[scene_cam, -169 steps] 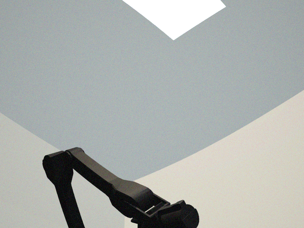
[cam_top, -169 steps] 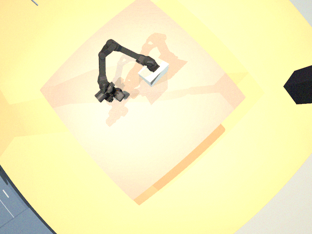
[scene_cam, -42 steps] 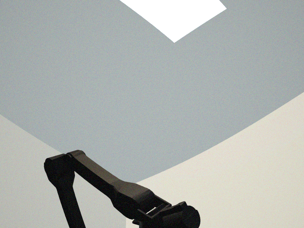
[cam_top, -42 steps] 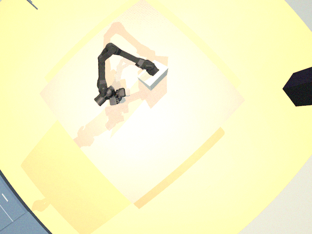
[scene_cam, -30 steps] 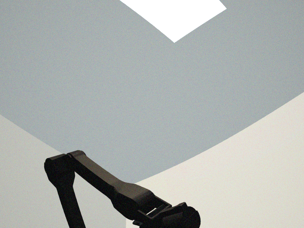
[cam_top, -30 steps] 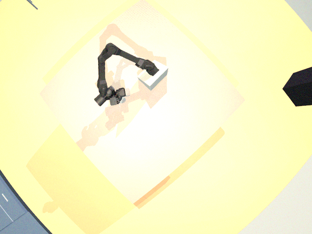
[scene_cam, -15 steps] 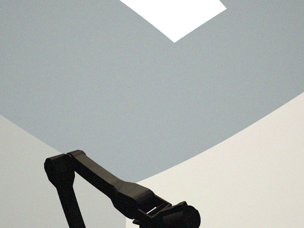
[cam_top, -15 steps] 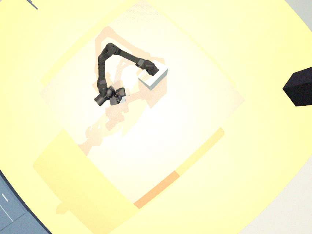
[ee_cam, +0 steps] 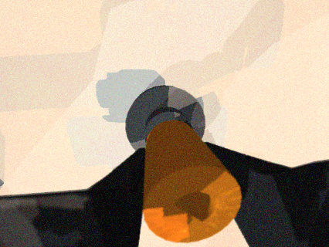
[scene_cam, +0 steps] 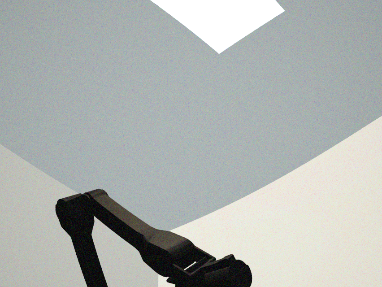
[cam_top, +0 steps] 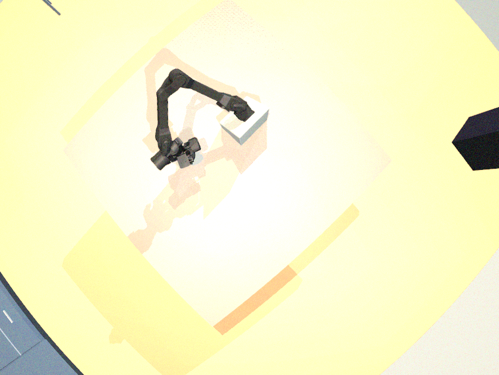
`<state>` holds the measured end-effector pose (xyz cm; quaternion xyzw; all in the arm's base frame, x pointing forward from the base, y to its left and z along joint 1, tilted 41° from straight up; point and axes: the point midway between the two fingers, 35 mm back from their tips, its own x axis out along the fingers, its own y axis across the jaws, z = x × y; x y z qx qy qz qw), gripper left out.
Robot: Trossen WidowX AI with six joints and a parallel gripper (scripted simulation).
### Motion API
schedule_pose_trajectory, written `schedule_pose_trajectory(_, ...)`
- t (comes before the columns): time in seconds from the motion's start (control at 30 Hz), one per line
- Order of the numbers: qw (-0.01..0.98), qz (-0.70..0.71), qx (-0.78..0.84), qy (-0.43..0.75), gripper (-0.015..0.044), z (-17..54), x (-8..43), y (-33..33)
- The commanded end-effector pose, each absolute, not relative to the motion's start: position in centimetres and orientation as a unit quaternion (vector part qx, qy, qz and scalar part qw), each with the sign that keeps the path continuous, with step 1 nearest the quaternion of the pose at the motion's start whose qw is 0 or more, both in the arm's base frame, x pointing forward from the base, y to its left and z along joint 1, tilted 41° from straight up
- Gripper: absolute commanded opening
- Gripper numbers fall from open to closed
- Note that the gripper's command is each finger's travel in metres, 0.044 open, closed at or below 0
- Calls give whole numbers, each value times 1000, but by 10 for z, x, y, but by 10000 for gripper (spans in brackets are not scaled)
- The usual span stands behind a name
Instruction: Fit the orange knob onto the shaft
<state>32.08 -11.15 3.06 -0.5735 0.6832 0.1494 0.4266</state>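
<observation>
Above the pale surface (cam_top: 257, 201) (ee_cam: 46, 154), closed fingers grip the orange knob (ee_cam: 174, 154) between them.

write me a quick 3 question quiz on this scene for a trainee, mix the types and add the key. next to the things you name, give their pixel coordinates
1. True or false: the gripper (cam_top: 191, 155) (ee_cam: 189, 174) is shut on the knob (ee_cam: 193, 185).

2. Multiple choice: in the wrist view, what shows just beyond the knob's far end?
a) a blue cup
b) the round pedestal (ee_cam: 144, 112)
c) a second orange knob

3. Fill in the blank: in the wrist view, the knob is the colour ____.

Key: 1. true; 2. b; 3. orange
</observation>
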Motion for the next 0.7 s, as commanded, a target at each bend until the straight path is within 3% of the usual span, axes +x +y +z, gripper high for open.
schedule_pose_trajectory(0.0, 423, 153, -576, 682, 0, 30, 321, -112)
schedule_pose_trajectory(0.67, 390, 192, -600, 672, 0, 33, 321, -110)
